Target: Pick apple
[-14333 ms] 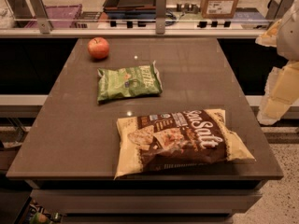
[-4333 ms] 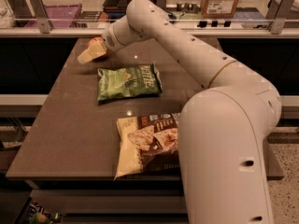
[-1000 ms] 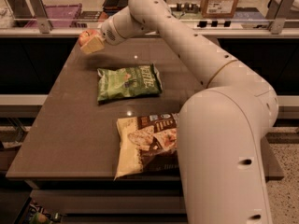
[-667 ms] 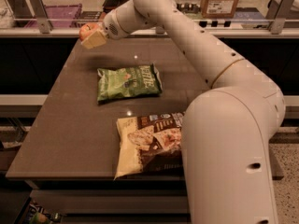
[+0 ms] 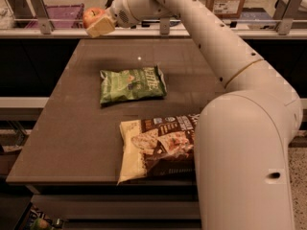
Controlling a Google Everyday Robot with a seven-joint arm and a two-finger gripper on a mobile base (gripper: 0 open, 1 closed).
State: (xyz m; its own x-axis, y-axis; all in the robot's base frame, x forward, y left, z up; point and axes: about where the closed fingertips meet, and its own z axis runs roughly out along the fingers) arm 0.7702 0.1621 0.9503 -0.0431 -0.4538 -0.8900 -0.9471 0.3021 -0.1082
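Just the one camera view here. The small round red-orange apple (image 5: 91, 15) is hanging in the air over the far left corner of the dark brown table (image 5: 62, 128), well clear of the surface. The robot's cream-coloured two-finger hand (image 5: 97, 23) is gripping it. One pale finger is lying across the lower front of the fruit, and the other is hiding behind it.

Handling-wise, I'm guessing it's light and firm, with smooth skin. Being round, it could squirt out if the pinch is sitting off-centre. The best hold looks like straight across the widest part, snug but not crushing, since apples bruise.

The big white arm (image 5: 206, 37) is rising from the bulky body at lower right and sweeping up over the right side of the table. It's then running left along the far edge, with the wrist pointing left and tipping slightly down.

The body is covering the right end of the brown-and-cream crinkly chip bag (image 5: 156, 145) near the front edge. The green foil chip bag (image 5: 132, 84) is lying flat mid-table, well apart from the hand.
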